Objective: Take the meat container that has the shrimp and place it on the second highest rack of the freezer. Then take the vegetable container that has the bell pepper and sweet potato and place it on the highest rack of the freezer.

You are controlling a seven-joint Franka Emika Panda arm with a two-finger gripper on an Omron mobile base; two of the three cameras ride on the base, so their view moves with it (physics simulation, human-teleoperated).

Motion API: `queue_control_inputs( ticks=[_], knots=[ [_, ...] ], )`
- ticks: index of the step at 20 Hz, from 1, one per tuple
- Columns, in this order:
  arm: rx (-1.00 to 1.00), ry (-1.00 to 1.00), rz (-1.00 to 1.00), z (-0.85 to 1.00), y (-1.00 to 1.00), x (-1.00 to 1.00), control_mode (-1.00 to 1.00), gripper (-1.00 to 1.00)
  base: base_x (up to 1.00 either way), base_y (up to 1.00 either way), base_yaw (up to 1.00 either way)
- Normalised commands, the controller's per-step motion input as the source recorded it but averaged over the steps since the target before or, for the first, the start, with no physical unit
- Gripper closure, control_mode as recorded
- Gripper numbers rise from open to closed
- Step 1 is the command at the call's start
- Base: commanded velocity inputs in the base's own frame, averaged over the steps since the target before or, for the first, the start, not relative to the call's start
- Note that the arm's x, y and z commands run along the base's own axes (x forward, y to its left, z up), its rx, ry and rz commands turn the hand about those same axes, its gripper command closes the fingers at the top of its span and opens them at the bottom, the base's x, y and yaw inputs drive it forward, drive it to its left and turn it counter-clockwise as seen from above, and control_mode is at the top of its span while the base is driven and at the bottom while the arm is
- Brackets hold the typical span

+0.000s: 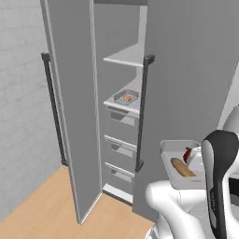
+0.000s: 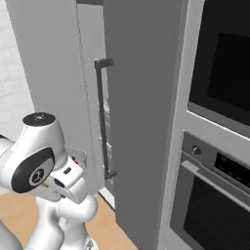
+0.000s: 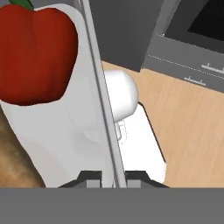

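Door (image 1: 70,107) of the freezer (image 1: 186,70) hangs wide open at the left, baring the shelves, so the way in is free. Inside, the top rack (image 1: 125,58) is bare and waits for the vegetables; the rack under it already carries the shrimp tray (image 1: 126,98), so the first half of the job looks done. Further right, low beside the arm, the vegetable tray (image 1: 173,159) is held up in the air with the sweet potato (image 1: 182,167) lying in it and a bit of the red pepper (image 1: 187,154) behind, level enough that neither should roll out.

From the left base camera the shelves and both trays are plain. The right base camera looks past the arm at the freezer's side, its bar handle (image 2: 101,117) and an oven (image 2: 215,146) to the right, with no sight of the racks. The hand camera alone shows the grip: the gripper (image 3: 113,177) is pinched on the tray's thin wall, one finger on each side, pepper (image 3: 37,52) and potato (image 3: 15,153) close by at the left and wood floor (image 3: 192,127) below at the right.
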Motion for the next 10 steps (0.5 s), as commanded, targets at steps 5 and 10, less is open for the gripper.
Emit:
queue_control_inputs(
  ticks=[5,10],
  knots=[
    [0.0,0.0,0.0,0.0,0.0,0.0,1.0,1.0,0.94,0.8,-0.14],
    [0.0,0.0,0.0,0.0,0.0,0.0,1.0,1.0,0.51,0.36,-0.25]
  ],
)
